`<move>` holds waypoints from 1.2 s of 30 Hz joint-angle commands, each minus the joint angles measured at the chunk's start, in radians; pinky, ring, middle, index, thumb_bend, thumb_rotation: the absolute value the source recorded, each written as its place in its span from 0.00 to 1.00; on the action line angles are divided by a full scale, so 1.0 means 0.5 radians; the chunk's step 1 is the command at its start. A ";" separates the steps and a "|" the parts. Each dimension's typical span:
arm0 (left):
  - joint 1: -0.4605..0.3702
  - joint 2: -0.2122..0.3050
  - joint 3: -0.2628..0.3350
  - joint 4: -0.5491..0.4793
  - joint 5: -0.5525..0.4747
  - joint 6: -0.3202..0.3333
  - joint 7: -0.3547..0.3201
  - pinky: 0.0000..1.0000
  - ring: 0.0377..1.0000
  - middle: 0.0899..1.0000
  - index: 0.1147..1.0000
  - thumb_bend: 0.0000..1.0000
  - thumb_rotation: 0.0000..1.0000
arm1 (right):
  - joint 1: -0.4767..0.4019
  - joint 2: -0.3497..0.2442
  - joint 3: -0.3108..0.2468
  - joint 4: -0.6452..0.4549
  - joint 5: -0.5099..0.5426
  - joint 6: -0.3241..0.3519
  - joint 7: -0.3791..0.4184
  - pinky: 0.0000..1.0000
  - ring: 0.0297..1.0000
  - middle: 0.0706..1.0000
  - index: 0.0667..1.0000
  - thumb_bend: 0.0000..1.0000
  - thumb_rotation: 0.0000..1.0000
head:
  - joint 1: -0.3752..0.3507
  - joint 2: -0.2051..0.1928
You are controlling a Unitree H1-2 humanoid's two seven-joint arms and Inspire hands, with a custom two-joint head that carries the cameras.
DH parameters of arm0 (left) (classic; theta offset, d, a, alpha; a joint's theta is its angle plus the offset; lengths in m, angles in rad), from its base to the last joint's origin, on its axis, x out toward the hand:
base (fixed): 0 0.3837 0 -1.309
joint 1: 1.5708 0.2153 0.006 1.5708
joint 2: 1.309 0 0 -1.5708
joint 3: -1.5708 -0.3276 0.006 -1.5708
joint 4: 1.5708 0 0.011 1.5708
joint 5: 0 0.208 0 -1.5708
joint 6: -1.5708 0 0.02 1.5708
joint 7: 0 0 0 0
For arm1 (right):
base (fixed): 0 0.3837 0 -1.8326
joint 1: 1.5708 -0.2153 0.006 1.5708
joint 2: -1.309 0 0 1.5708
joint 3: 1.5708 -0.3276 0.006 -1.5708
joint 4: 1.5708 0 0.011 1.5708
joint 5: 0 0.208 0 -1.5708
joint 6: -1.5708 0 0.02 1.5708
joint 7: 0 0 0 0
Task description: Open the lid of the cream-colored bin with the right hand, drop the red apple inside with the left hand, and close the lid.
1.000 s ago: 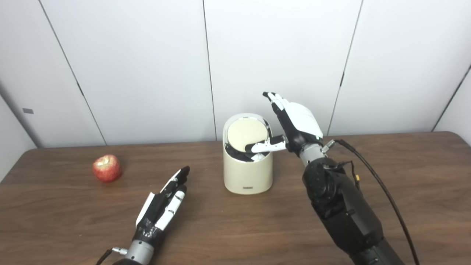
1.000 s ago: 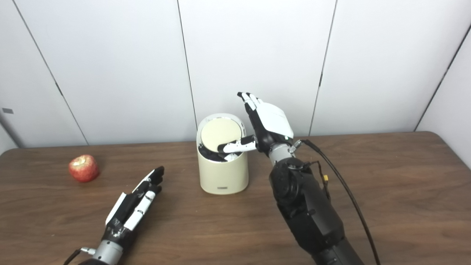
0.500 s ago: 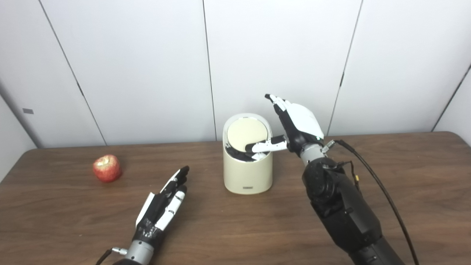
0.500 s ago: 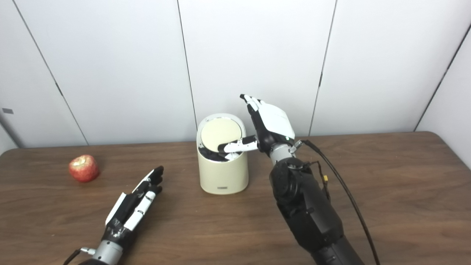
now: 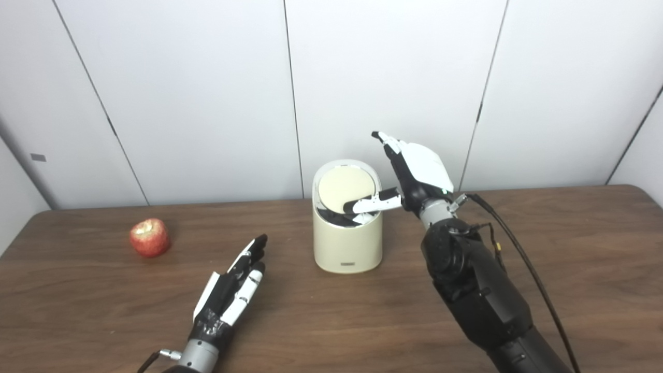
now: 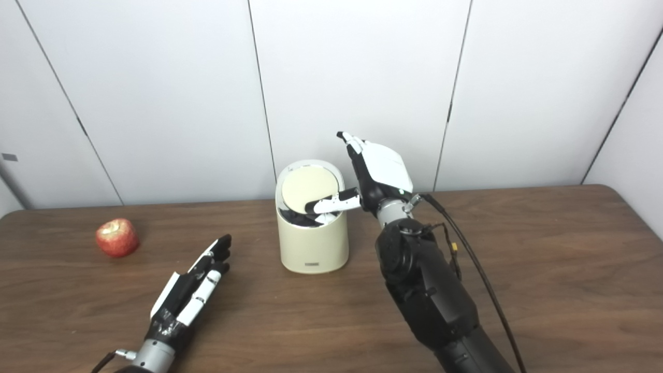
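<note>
lid closed, apple waiting

right hand [image 5: 419, 173] reaches over the bin [image 5: 347, 243] lid [image 5: 346, 189] with its thumb, fingers [image 5: 388, 145] spread, grasping nothing. red apple [image 5: 149, 238] sits on the tabletop [image 5: 331, 321], well apart to the far left of the left hand [image 5: 233, 290], which hangs open and is nearer it. both views agree.
</note>
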 commanded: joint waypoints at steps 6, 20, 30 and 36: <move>-0.016 -0.012 -0.006 -0.096 -0.001 0.015 0.026 0.99 1.00 0.99 0.97 0.30 0.68 | -0.061 -0.004 0.010 0.042 -0.087 0.063 -0.012 0.91 0.93 0.91 0.92 0.87 0.34 | -0.003 -0.002; -0.020 -0.003 -0.015 -0.074 0.006 0.005 0.022 0.97 1.00 0.99 0.98 0.28 0.67 | 0.002 -0.040 -0.022 -0.013 0.044 -0.048 -0.001 0.91 0.95 0.93 0.92 1.00 0.82 | -0.013 -0.023; -0.034 0.010 -0.017 -0.038 -0.003 -0.013 0.002 0.99 1.00 1.00 0.99 0.28 0.70 | 0.027 -0.044 -0.077 -0.123 0.204 -0.069 0.060 0.93 0.96 0.94 0.95 1.00 0.89 | -0.022 -0.036; -0.035 0.011 -0.021 -0.040 0.006 -0.006 0.005 1.00 1.00 1.00 0.99 0.28 0.70 | 0.029 -0.053 -0.075 -0.162 0.222 -0.057 0.079 0.93 0.96 0.95 0.95 1.00 0.93 | -0.020 -0.041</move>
